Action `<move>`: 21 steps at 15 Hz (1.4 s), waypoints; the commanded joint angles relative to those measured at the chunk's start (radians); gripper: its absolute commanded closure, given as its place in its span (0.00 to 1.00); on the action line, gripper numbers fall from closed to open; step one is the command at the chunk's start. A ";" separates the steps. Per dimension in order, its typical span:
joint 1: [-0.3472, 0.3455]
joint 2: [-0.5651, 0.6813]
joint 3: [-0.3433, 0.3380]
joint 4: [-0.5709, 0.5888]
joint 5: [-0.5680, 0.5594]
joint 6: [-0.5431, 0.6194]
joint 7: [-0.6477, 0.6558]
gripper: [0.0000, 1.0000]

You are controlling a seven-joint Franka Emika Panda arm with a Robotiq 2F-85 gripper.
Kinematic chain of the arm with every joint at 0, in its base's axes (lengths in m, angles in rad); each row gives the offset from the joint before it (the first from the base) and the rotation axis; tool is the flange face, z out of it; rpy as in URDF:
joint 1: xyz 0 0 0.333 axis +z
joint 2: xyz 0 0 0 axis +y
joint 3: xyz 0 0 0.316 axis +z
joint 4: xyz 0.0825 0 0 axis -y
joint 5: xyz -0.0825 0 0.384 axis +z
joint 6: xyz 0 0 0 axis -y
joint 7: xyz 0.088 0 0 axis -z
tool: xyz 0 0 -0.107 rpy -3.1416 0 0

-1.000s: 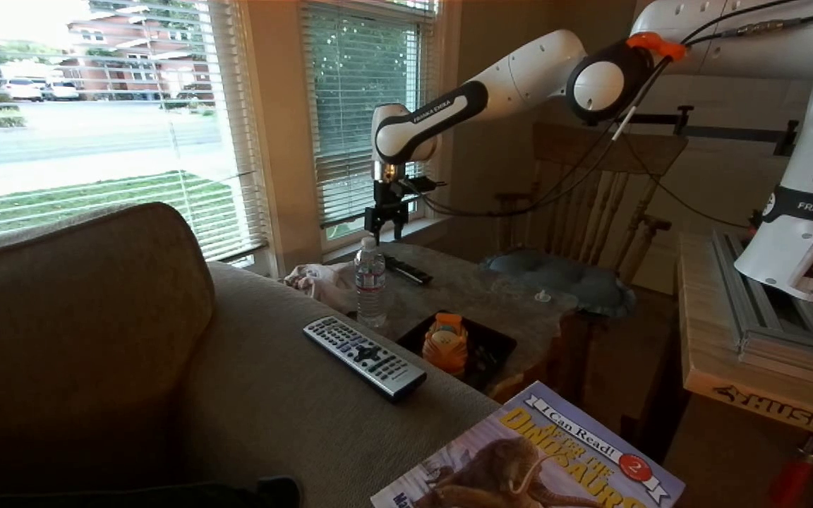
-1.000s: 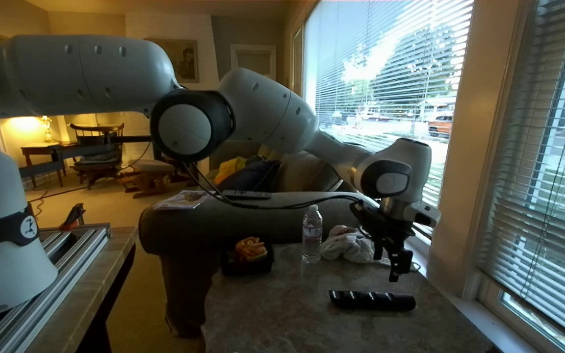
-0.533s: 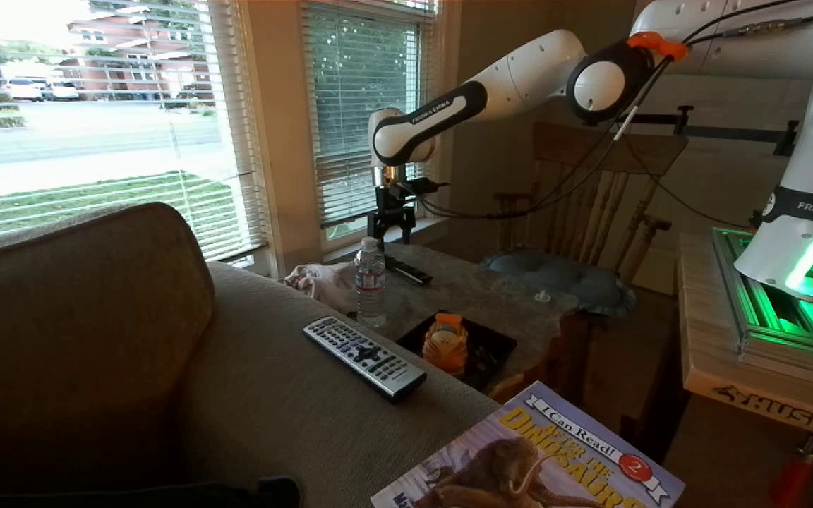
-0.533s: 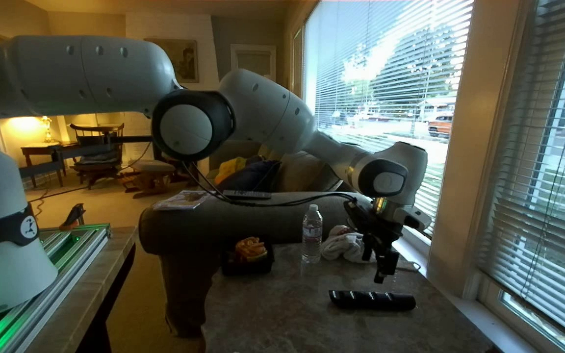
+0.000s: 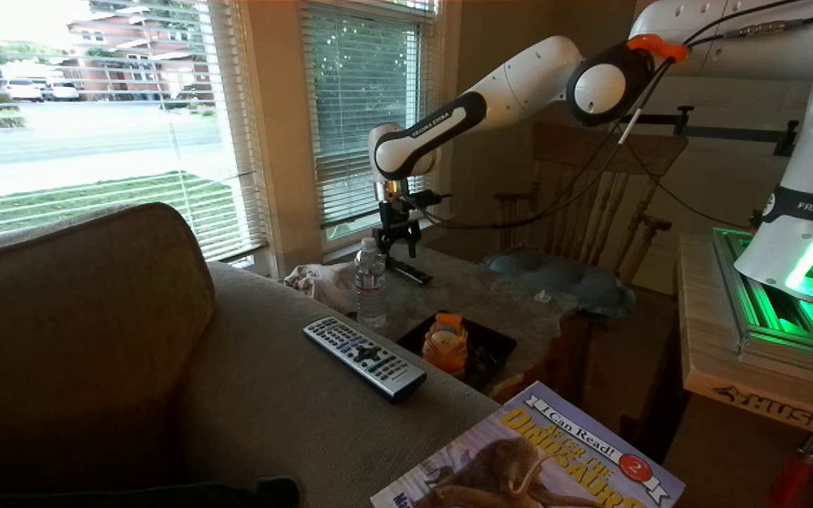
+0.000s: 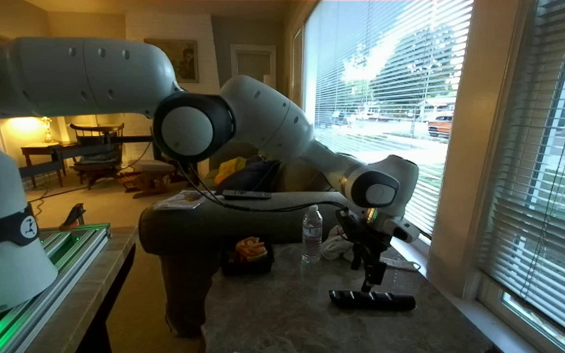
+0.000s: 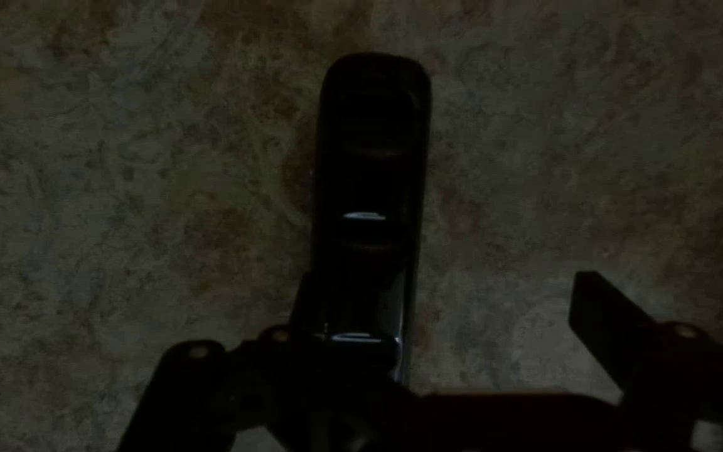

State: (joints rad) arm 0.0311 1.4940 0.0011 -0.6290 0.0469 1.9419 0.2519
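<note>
Black & glossy, the ridged bar (image 7: 371, 188) lies flat on the table (image 7: 117, 220), running approx. 12 to 6 o'clock in the wrist view. Claw (image 7: 446, 285) hangs right over it, fingers (image 7: 609, 326) spread wide w/ a big gap b/w tips. One tip, at 7–8 o'clock, overlaps the bar's edge; the other, 3–4 o'clock, is out over tabletop. Contact w/ bar: can't tell. Wrist view is v. dark, so finer detail is lost.

Clock centred on the bar, in an exterior view: crumpled white cloth (image 6: 335, 247) at 11 o'clock, partly behind the claw. Bottle (image 6: 312, 240) stands upright just beside it, 10–11 o'clock, cap on, clear plastic. Dark tray (image 6: 243, 269), 9–10 o'clock, near table's edge, orange item (image 6: 250, 249) in it.

Next out, same clock: sofa arm (image 6: 243, 223), approx. 10 o'clock, w/ remote (image 6: 246, 195) & book (image 6: 182, 200) lying on top, well apart from the bar. Chair (image 5: 611, 148) w/ blue-grey cushion (image 5: 562, 282) is at 2–3 o'clock of the bar in an exterior view.

Far off, in an exterior view, same centre: blinds (image 6: 385, 73), 12 o'clock, bright daylight thru the slats; lit lamp (image 6: 47, 130), approx. 10 o'clock, on a side table (image 6: 42, 149) across the room.
</note>
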 commanded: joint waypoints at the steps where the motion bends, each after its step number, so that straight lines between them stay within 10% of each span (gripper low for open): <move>1: 0.034 0.000 0.005 0.017 -0.002 -0.017 -0.009 0.00; 21: 0.052 -0.018 -0.051 -0.131 -0.008 -0.009 0.128 0.00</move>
State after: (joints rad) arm 0.0664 1.4962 -0.0359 -0.7090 0.0457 1.9413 0.3388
